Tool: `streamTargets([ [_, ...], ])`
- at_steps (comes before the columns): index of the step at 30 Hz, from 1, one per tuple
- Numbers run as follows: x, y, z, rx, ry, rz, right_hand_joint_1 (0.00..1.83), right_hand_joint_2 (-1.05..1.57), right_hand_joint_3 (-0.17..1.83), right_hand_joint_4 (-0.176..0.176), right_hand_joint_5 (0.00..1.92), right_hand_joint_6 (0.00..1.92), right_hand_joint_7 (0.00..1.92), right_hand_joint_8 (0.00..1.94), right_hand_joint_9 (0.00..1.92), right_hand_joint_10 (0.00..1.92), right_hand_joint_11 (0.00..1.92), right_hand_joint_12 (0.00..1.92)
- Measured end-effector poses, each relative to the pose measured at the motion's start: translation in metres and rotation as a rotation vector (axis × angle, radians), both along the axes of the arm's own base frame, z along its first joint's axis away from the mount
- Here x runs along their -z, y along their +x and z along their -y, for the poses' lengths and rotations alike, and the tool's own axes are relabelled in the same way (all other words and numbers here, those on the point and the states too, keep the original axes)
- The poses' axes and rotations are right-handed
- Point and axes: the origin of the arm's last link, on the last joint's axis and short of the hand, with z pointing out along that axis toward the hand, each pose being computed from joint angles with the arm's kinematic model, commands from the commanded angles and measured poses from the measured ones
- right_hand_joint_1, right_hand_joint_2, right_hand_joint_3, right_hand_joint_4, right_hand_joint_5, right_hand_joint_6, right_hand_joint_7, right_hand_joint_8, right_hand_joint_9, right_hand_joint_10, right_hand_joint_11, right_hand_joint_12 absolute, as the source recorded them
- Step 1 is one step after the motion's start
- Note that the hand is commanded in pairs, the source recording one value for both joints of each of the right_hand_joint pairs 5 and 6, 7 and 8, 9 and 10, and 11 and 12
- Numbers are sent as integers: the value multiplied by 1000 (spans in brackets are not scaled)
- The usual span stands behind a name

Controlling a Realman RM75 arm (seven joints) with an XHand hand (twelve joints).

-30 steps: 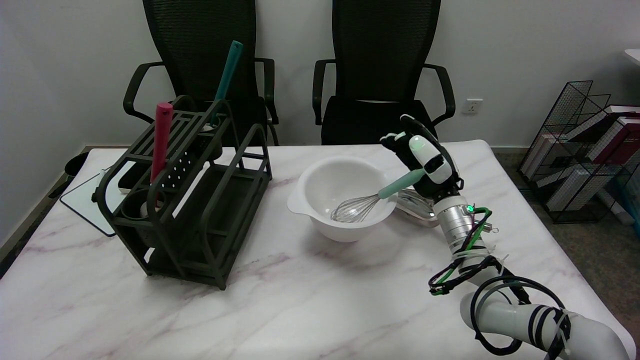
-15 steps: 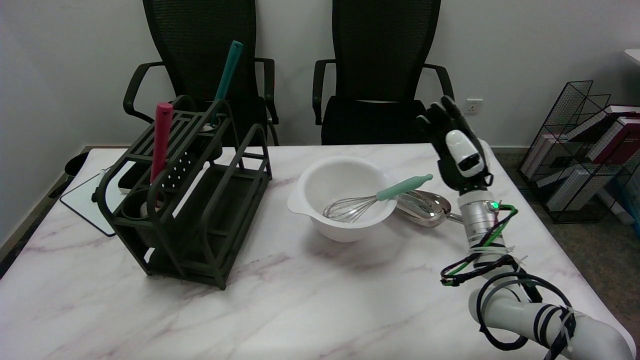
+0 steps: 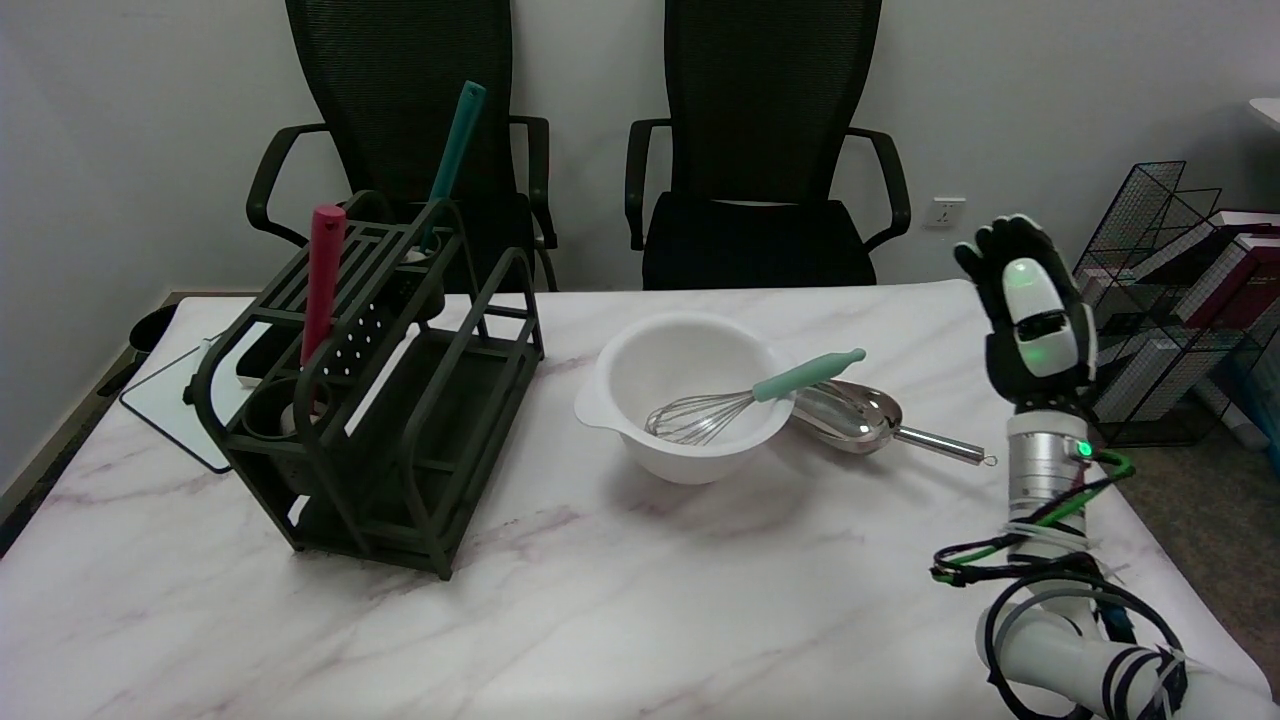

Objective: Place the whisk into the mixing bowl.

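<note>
The whisk lies in the mixing bowl, its wire head down against the bowl's floor and its mint-green handle leaning out over the right rim; it sits as it did half a second ago, where a second ago the right hand was gripping that handle. The white bowl stands on the marble worktop, unmoved; just beside its right wall lies a metal scoop, its thin handle pointing right, now wholly uncovered since the arm has drawn away from it. The right hand has moved off to the right and risen, well apart from the bowl and near the worktop's right edge; it holds nothing, its fingers extended upward and somewhat apart, the back of the hand facing the camera. To the left of the bowl stands a dark green rack; a red-handled utensil stands in its near cup and a teal-handled utensil juts from its far end; both as before. Behind the worktop stand two black chairs.
</note>
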Motion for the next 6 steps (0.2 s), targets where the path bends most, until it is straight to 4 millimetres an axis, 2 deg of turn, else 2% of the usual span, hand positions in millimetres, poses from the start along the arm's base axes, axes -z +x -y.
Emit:
streamTargets([
  [6, -9, -4, -26, -26, -75, -24, 1034, 473, 1029, 0, 754, 754, 750, 750, 597, 597, 712, 712],
])
